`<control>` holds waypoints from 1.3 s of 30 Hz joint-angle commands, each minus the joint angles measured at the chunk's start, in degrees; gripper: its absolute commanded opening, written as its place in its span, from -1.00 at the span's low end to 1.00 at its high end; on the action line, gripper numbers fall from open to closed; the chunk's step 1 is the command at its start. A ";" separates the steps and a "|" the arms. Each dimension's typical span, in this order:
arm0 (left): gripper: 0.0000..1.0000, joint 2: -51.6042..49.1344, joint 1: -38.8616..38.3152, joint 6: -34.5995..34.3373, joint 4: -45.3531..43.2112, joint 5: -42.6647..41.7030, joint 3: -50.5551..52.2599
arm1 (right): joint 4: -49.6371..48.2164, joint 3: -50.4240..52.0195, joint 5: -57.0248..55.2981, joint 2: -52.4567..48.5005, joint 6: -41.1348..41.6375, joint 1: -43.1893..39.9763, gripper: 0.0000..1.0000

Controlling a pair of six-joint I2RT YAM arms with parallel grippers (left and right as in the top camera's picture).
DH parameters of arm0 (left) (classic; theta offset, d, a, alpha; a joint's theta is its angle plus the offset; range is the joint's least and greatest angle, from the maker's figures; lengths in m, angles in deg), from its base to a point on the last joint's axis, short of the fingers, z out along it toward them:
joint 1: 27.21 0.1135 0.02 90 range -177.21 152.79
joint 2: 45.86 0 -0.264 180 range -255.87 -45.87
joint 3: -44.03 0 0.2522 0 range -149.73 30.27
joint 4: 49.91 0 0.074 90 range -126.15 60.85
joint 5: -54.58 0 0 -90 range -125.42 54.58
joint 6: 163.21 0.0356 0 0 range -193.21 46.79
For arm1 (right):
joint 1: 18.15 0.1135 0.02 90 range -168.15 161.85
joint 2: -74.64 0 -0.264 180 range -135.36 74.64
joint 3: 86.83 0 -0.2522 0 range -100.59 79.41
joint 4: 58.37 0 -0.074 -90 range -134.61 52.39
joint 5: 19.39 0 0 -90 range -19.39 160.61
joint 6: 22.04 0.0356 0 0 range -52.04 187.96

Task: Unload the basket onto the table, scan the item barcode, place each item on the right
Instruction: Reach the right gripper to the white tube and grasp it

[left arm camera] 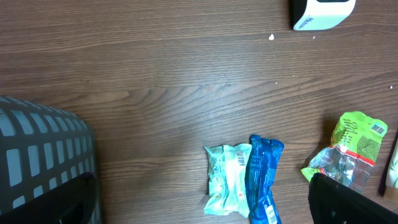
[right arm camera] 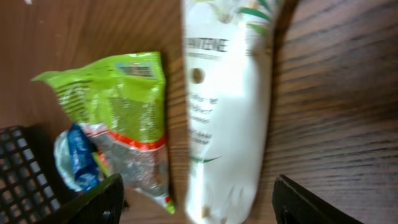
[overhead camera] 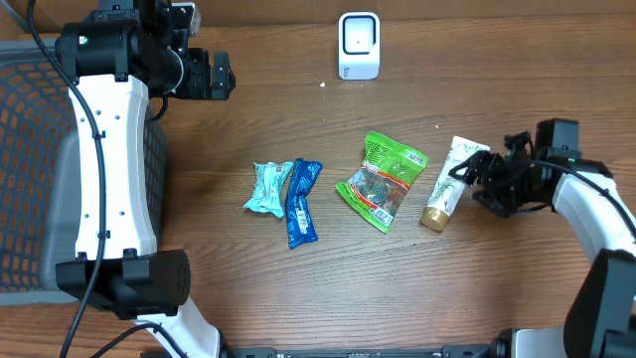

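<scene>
I see my right gripper (right arm camera: 198, 186) with its fingers spread. The white tube (right arm camera: 227, 112) lies flat between them, clear of both. My left gripper (overhead camera: 217, 76) hangs with its fingers wide apart, far from the tube.

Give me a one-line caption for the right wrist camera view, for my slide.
White tube lying on the wooden table between the open fingers of the right tool, green snack bag beside it.

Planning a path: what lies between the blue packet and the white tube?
Only the green snack bag, clear in the overhead view.
</scene>
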 commanded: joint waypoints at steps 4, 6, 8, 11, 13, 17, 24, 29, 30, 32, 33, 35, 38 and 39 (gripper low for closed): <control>0.99 -0.26 0.20 -0.17 -0.20 -0.83 0.24 | -5.40 3.17 -1.33 -2.71 -0.61 0.44 0.52; 1.00 -0.26 0.20 -0.17 -0.20 -0.83 0.24 | -6.86 3.93 -1.31 -3.10 -1.95 0.68 0.47; 0.99 -0.26 0.20 -0.17 -0.20 -0.85 0.24 | -8.66 5.01 -1.33 -3.61 -2.14 1.03 0.31; 0.99 -0.26 0.20 -0.17 -0.20 -0.83 0.24 | -11.85 6.62 -1.05 -5.01 -1.86 1.64 -0.02; 1.00 -0.26 0.20 -0.17 -0.20 -0.85 0.24 | -13.35 7.30 -1.11 -6.05 -1.60 1.90 -0.21; 1.00 -0.26 0.20 -0.17 -0.20 -0.83 0.24 | -14.73 8.09 -1.25 -6.62 -1.42 1.95 -0.55; 0.99 -0.26 0.20 -0.17 -0.20 -0.83 0.24 | -14.29 7.41 -1.51 -5.92 0.07 1.81 -0.92; 0.99 -0.26 0.20 -0.17 -0.17 -0.83 0.24 | -5.86 2.23 -3.39 -3.30 -0.85 1.84 -0.92; 1.00 -0.26 0.20 -0.17 -0.20 -0.83 0.24 | -2.91 0.37 -5.57 -2.80 -0.83 2.12 -0.92; 0.99 -0.26 0.20 -0.17 -0.20 -0.83 0.24 | 3.80 -4.02 -11.39 -2.29 -0.31 3.06 -0.93; 1.00 -0.26 0.20 -0.17 -0.20 -0.83 0.24 | 9.55 -8.00 -17.00 -2.29 0.87 4.20 -0.93; 0.99 -0.26 0.20 -0.17 -0.20 -0.83 0.24 | 15.98 -12.83 -25.62 -2.32 3.39 6.36 -0.92; 1.00 -0.26 0.20 -0.17 -0.20 -0.83 0.24 | 22.97 -18.45 -40.50 -2.32 9.46 11.65 -0.93; 0.99 -0.26 0.20 -0.17 -0.20 -0.85 0.24 | 24.13 -19.39 -44.50 -2.36 11.26 13.46 -0.92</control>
